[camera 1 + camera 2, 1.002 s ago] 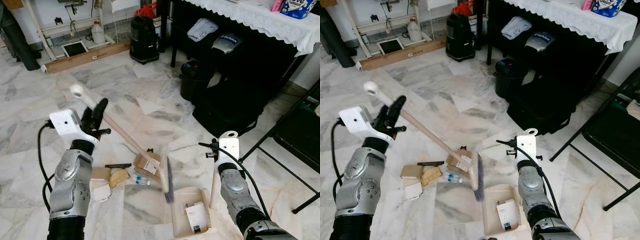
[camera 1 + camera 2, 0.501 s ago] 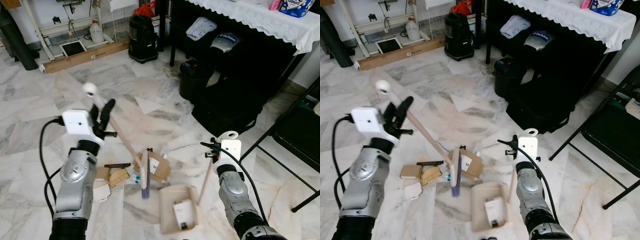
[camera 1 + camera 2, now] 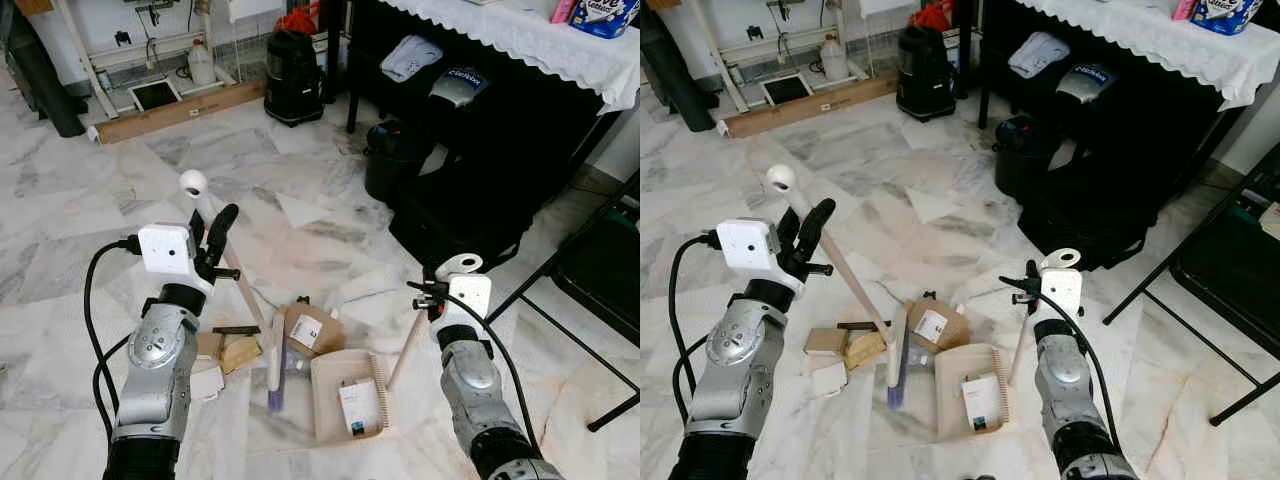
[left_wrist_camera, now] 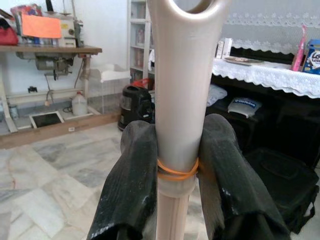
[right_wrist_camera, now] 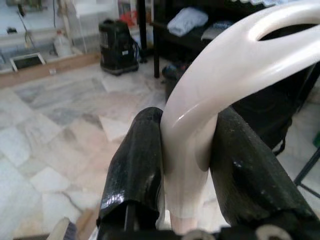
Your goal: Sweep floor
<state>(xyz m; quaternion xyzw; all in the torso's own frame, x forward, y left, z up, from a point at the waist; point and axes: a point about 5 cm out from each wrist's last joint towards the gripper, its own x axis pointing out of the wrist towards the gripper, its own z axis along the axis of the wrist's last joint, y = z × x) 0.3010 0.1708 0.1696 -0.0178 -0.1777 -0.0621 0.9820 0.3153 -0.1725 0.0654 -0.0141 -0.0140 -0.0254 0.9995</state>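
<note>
Broom and dustpan held over litter on the marble floor.
The broom [image 3: 242, 290] handle is clamped in the left hand [image 4: 176, 165], its head beside a cardboard box [image 3: 312, 329]; the dustpan [image 3: 348, 396] handle is clamped in the right hand [image 5: 187, 165], a small carton lying inside.

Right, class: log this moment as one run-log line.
left gripper: shut on broom | right gripper: shut on dustpan | small box in pan

Marble floor [image 3: 120, 190] with cardboard scraps [image 3: 228, 352], a small box [image 3: 312, 329], dustpan [image 3: 345, 395], broom head [image 3: 274, 362]
</note>
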